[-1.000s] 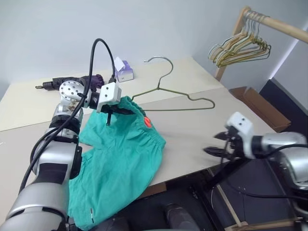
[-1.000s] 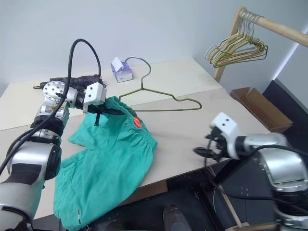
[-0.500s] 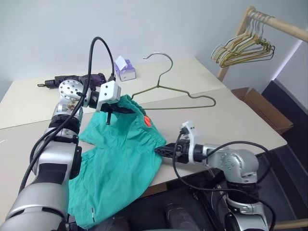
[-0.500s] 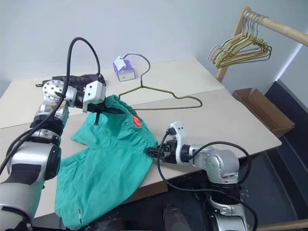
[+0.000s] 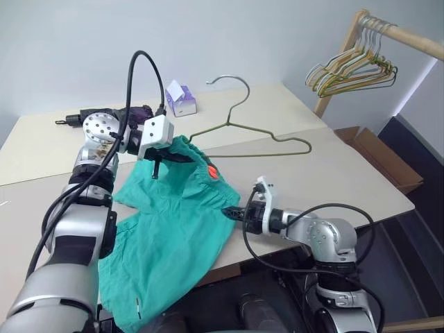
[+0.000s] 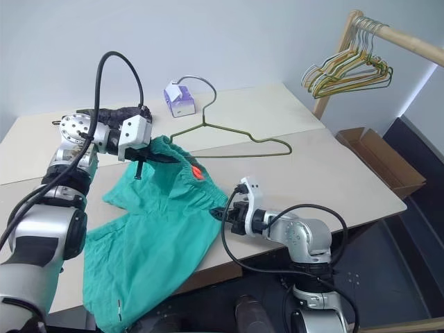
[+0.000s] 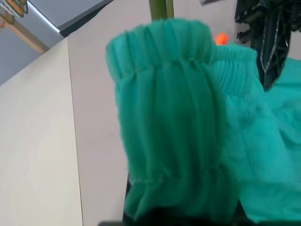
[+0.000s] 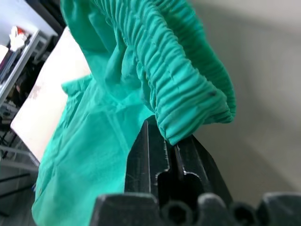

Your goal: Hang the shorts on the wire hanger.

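Two grippers clamp the shorts' [image 5: 177, 229] waistband in the left eye view: the left gripper [image 5: 166, 158] at its far end, the right gripper [image 5: 234, 212] at its near end, so the band runs slantwise across the worktop [image 5: 333, 173] while the legs trail off the front edge. Behind, the wire hanger [image 5: 253, 135] is held up off the worktop, hook toward the wall.

Left wrist view: gathered waistband [image 7: 169, 117] bunched over closed fingers.

Right wrist view: black fingers [image 8: 141, 160] pinched shut on the elastic edge.

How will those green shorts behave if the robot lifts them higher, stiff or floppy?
Probably floppy: the shorts already sag between the left fingers and right fingers, with one leg drooping over the table edge. Likely light, since a pinch of waistband holds them. The gathered elastic may bunch or stretch rather than slip.
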You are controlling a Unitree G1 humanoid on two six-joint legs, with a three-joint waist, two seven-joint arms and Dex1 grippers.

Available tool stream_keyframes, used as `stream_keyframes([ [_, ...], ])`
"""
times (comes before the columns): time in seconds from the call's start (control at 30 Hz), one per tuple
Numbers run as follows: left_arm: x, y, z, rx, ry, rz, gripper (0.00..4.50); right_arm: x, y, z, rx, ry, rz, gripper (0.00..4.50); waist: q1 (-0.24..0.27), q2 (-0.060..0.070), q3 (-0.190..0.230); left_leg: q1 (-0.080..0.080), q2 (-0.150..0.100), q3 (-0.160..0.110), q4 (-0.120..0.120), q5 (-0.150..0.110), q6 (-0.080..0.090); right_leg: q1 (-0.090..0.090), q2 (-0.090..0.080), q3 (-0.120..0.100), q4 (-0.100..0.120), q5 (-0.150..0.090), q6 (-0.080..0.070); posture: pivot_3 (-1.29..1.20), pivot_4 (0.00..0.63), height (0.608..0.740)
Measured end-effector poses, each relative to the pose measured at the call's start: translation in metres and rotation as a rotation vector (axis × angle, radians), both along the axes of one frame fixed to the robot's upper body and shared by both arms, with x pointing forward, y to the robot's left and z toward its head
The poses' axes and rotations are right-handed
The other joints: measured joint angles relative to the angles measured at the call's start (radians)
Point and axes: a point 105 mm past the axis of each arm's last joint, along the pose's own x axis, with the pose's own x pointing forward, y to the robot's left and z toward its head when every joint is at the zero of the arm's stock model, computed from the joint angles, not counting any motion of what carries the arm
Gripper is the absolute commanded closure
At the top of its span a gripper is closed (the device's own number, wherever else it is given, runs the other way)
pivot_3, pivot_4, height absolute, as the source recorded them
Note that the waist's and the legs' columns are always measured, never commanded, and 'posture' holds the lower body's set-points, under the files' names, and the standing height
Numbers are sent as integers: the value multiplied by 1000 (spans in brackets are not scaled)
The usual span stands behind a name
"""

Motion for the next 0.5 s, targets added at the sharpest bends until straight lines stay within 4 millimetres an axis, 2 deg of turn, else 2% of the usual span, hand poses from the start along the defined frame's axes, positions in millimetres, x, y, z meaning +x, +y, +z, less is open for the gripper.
stream_keyframes([
  [0.07, -2, 6, -5, 10, 15, 9, 4500, 1, -9, 0, -8, -18, -33, 4474, -1, 0, 0, 0, 0, 0, 0, 0, 0, 0, 0, 0, 0, 0, 0, -151, 19, 740],
  [0.23, -9, 36, -20, 116, 41, 64, 4500, 11, -46, 6, -70, -120, -164, 4474, -3, 0, 0, 0, 0, 0, 0, 0, 0, 0, 0, 0, 0, 0, 0, -151, 19, 740],
  [0.4, -12, 42, -29, 155, 53, 67, 4500, 18, -63, 11, -112, -183, -208, 4474, 1, 0, 0, 0, 0, 0, 0, 0, 0, 0, 0, 0, 0, 0, 0, -141, 23, 740],
  [0.5, -12, 42, -30, 162, 52, 66, 4500, 21, -67, 11, -113, -189, -217, 4474, 4, 0, 0, 0, 0, 0, 0, 0, 0, 0, 0, 0, 0, 0, 0, -141, 23, 740],
])
